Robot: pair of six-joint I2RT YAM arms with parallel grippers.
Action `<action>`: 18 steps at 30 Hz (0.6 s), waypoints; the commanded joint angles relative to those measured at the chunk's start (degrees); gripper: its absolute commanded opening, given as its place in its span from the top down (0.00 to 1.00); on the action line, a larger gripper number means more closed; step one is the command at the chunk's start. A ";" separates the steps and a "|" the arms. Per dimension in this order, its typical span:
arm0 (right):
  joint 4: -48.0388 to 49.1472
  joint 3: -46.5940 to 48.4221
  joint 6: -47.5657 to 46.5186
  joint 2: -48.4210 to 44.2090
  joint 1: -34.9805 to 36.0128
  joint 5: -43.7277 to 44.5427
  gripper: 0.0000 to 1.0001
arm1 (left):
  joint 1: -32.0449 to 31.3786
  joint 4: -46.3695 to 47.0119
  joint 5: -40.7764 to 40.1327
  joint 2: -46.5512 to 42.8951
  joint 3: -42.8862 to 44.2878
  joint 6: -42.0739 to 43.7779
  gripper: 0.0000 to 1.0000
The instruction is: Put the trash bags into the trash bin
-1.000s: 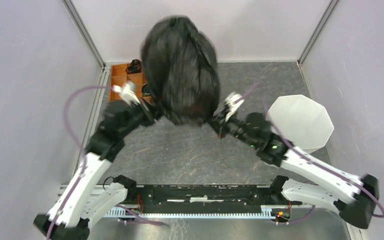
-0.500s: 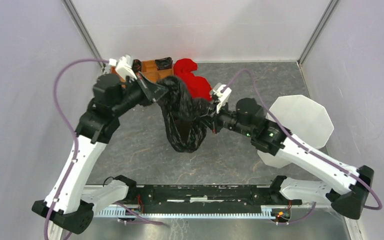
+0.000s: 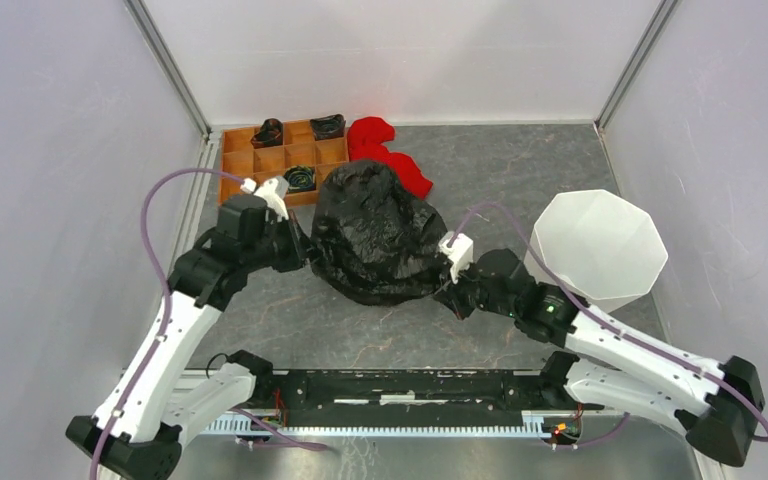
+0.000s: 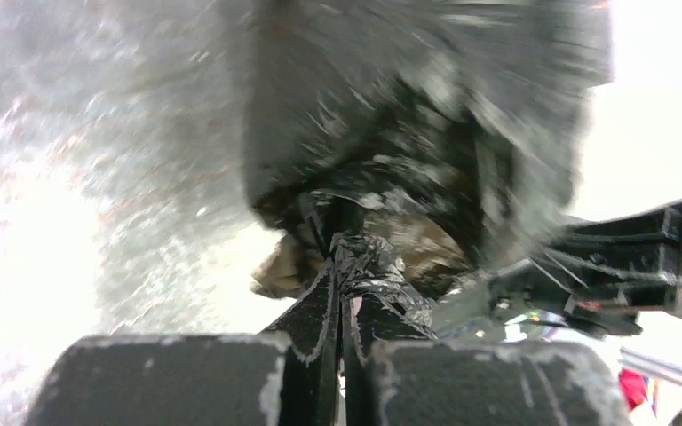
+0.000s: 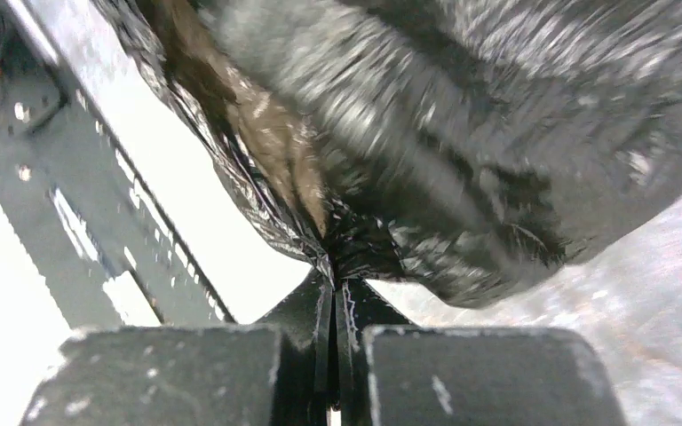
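Note:
A glossy black trash bag [image 3: 375,233] billows between my two arms over the middle of the table. My left gripper [image 3: 305,252] is shut on the bag's left edge; the left wrist view shows the film [image 4: 364,262] pinched between the closed fingers. My right gripper [image 3: 447,292] is shut on the bag's right edge, with the film [image 5: 337,240] bunched at the fingertips. The white faceted trash bin [image 3: 600,245] stands at the right, apart from the bag, its mouth tilted toward the camera.
A brown wooden compartment tray [image 3: 260,160] with small dark rolls sits at the back left. A red cloth heap [image 3: 385,150] lies behind the bag. Grey walls close in on both sides.
Both arms swung the bag down from high near the camera to low over the table, and it has puffed out wide. The right gripper drew back toward the near edge.

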 commanded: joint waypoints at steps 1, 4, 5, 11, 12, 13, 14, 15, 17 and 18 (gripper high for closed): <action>6.53 10.95 -6.57 -4.86 0.10 11.01 0.99 | 0.07 4.48 8.47 -0.75 14.32 5.79 0.98; 9.99 12.54 -8.41 -3.70 0.12 11.22 0.99 | 0.04 8.60 7.48 3.07 20.59 1.73 0.98; 11.39 11.83 -8.23 -3.67 0.14 11.31 0.99 | 0.04 10.21 7.17 3.82 21.45 0.03 0.98; 9.60 8.32 -9.08 -3.38 0.09 15.51 0.99 | 0.05 3.33 -2.40 11.70 25.60 -3.05 0.98; 8.59 8.15 -8.87 -3.53 0.09 17.05 0.99 | 0.04 1.41 -4.19 12.95 26.85 -2.86 0.98; 8.12 8.06 -8.99 -3.72 0.09 18.29 0.98 | 0.07 0.86 -4.95 13.68 27.40 -2.75 0.98; 7.63 8.12 -9.51 -3.81 0.09 18.75 0.98 | 0.06 1.32 -5.08 13.71 27.43 -2.74 0.98; 7.41 8.40 -10.17 -3.75 0.09 19.15 0.95 | 0.09 2.36 -4.94 13.40 27.06 -2.73 0.98; 6.79 9.22 -10.94 -3.01 0.13 19.89 0.92 | 0.04 4.47 -3.79 12.90 26.26 -3.06 0.98; 6.67 9.64 -12.48 -2.51 0.09 19.84 0.91 | 0.09 5.42 -3.15 13.05 25.78 -3.50 0.98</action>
